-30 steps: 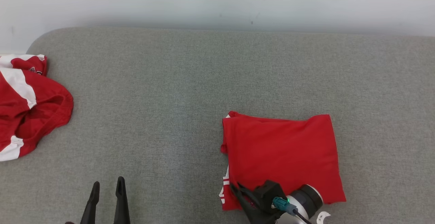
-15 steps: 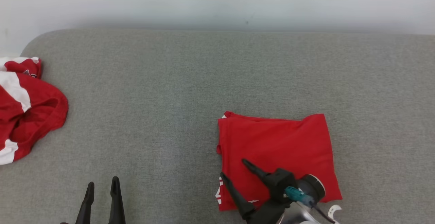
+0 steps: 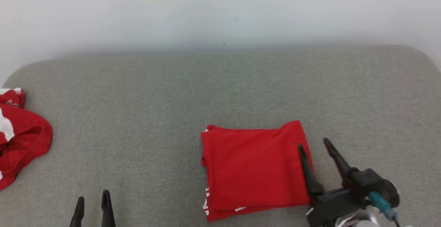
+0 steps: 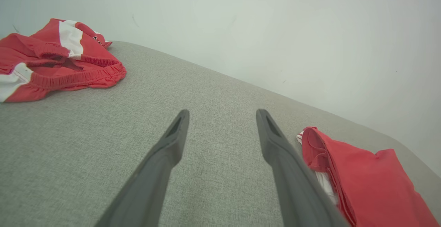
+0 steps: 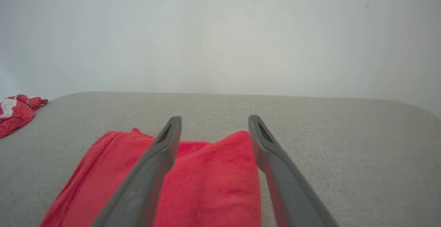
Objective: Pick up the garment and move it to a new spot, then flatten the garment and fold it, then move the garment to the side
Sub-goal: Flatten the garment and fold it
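A red garment (image 3: 253, 168) lies folded into a flat rectangle on the grey surface (image 3: 172, 92), right of centre, with a bit of white trim at its near left corner. My right gripper (image 3: 313, 143) hovers open over the garment's right edge, one finger above the cloth and one past it, holding nothing. The right wrist view shows the garment (image 5: 206, 178) below and between its spread fingers (image 5: 162, 151). My left gripper (image 3: 92, 199) stands open at the lower left, far from the cloth. In the left wrist view the folded garment (image 4: 365, 178) lies right of the fingers (image 4: 172, 141).
A second, crumpled red and white garment (image 3: 19, 137) sits at the far left edge of the surface, also seen as a heap (image 4: 55, 58) in the left wrist view. A pale wall (image 3: 220, 10) runs behind the rounded back edge.
My right gripper has opened, letting go of the garment's near edge, and swung right to the cloth's right side. The head camera has shifted, so the whole scene sits further left and lower.
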Available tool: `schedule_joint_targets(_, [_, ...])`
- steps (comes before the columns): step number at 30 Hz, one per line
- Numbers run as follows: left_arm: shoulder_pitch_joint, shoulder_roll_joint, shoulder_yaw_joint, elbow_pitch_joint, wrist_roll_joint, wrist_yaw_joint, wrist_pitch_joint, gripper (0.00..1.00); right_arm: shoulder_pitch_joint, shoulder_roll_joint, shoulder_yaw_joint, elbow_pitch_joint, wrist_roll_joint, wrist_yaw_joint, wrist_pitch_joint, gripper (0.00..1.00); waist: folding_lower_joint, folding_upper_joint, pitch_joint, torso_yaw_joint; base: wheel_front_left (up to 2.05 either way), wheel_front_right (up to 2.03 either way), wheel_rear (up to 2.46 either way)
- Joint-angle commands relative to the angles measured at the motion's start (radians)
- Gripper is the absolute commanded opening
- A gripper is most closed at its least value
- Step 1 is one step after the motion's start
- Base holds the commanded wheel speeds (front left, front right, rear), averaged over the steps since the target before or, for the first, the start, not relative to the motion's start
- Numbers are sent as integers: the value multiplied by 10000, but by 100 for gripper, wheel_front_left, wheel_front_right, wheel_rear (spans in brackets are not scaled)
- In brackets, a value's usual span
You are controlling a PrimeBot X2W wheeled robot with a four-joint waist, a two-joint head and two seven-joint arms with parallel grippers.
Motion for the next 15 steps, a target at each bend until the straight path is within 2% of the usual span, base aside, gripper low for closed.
schedule_joint_targets(1, [152,-31,62,37,48,10,-32,100,140,-1,-182,48,-185,-28,-114,100,2,0,-355,-341,0,0,0])
schedule_joint_targets(9, [353,-70,395,-219,888,10,-32,100,567,0,-1371,329,-678,-28,-586,100,2,0,-835,-606,0,0,0])
schedule_joint_targets(15, [527,-104,641,-266,1205,10,-32,100,827,0,-1319,624,-797,-28,-717,100,2,0,-1017,-621,0,0,0])
